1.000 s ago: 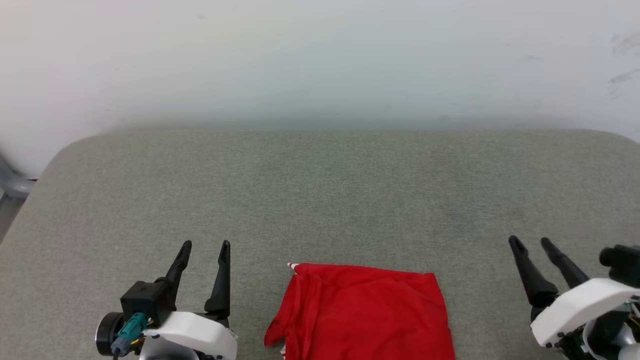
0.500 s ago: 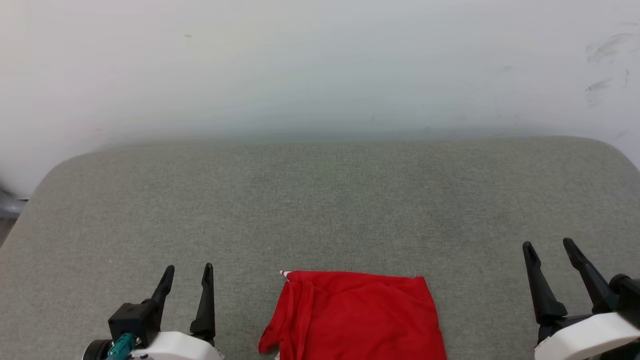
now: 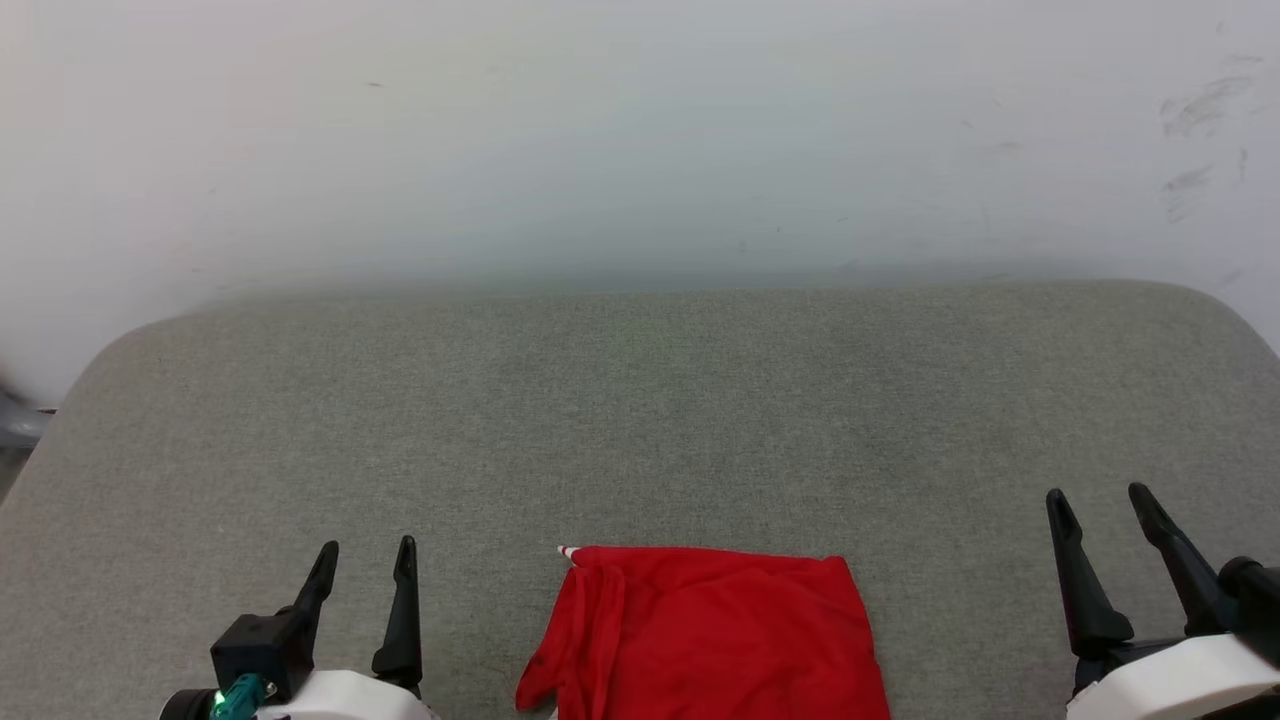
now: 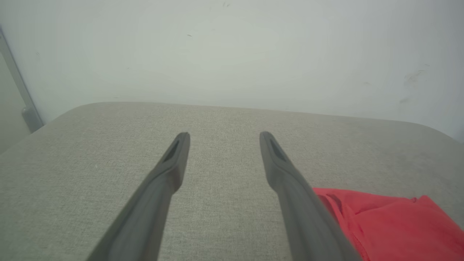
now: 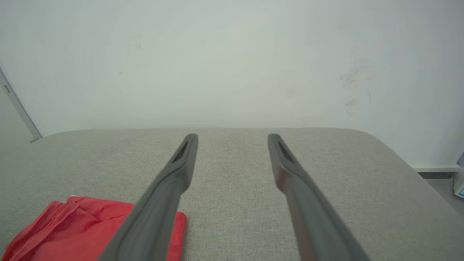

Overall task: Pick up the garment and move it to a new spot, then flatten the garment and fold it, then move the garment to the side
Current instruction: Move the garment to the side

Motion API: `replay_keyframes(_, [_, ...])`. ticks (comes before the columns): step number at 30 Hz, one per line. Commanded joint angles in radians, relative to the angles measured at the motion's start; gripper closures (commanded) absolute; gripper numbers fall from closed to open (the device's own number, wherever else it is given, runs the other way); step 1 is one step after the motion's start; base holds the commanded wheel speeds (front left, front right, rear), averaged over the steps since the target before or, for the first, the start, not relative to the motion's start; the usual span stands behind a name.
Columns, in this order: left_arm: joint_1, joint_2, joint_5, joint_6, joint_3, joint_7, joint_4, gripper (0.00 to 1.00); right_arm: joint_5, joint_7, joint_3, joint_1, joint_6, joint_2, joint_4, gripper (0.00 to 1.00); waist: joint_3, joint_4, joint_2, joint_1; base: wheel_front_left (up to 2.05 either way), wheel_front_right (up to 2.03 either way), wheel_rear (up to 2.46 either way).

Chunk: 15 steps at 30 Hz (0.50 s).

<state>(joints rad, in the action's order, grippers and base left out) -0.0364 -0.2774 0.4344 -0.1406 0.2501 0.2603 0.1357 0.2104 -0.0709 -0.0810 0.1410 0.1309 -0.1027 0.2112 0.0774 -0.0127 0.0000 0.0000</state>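
Observation:
The garment (image 3: 705, 635) is a folded bright-red piece lying flat at the near middle of the grey padded surface (image 3: 640, 400), with a small white-striped tip at its far left corner. It also shows at the lower right of the left wrist view as the garment (image 4: 391, 224), and at the lower left of the right wrist view as the garment (image 5: 83, 232). My left gripper (image 3: 366, 556) hovers to its left, open and empty. On the other side my right gripper (image 3: 1097, 500) stands open and empty. Neither touches the cloth.
A pale wall (image 3: 640, 140) rises directly behind the grey surface. The surface's rounded corners show at far left and far right. A grey metal leg (image 4: 21, 98) stands at the left beyond the edge.
The head camera tilted up, so the whole picture slid down. Both grippers drew back toward the near edge, and the right one swung to point straighter. The garment lies unchanged.

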Motion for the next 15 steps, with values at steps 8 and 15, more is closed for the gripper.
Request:
replay_keyframes(8, [0.024,0.002,-0.011,0.002,-0.020,0.007,-0.007,0.00,0.056,-0.058,-0.045,0.000,0.000,0.014,-0.027,0.00,-0.014,0.009,0.0000,0.0000,0.00,0.00,0.00])
replay_keyframes(15, [0.050,0.016,-0.032,0.006,-0.028,0.006,-0.032,0.00,0.209,-0.163,-0.137,-0.013,0.000,-0.032,-0.152,0.00,-0.055,0.056,0.0000,0.0000,0.00,0.00,0.00])
